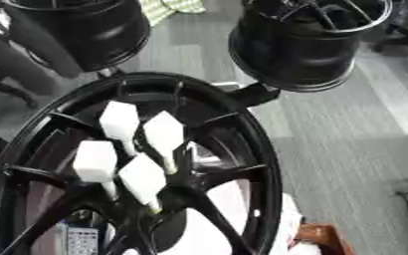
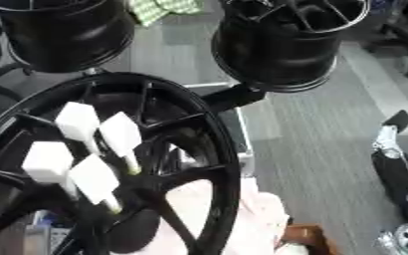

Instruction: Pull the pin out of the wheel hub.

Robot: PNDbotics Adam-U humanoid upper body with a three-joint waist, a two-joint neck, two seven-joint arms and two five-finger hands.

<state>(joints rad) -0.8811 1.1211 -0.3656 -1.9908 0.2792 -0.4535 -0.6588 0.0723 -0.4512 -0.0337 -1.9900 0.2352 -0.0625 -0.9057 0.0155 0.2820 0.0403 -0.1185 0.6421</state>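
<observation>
Grey floor lies behind two black wheels up top. The wheel hub [image 1: 129,164] fills the lower left, with four white pins [image 1: 165,133] in its middle. The right hand [image 2: 399,164], lower right, maybe rests; its fingers I cannot tell. Grab one pin, pull straight out.

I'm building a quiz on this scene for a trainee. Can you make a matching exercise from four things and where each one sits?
Things:
1. white pins
2. green checked cloth
3. far black rim
4. orange-brown object

Places:
a. upper right of the view
b. near the bottom edge, right of the near wheel hub
c. sticking out of the middle of the near wheel hub
d. top edge, left of middle

Pairs: 1-c, 2-d, 3-a, 4-b
</observation>
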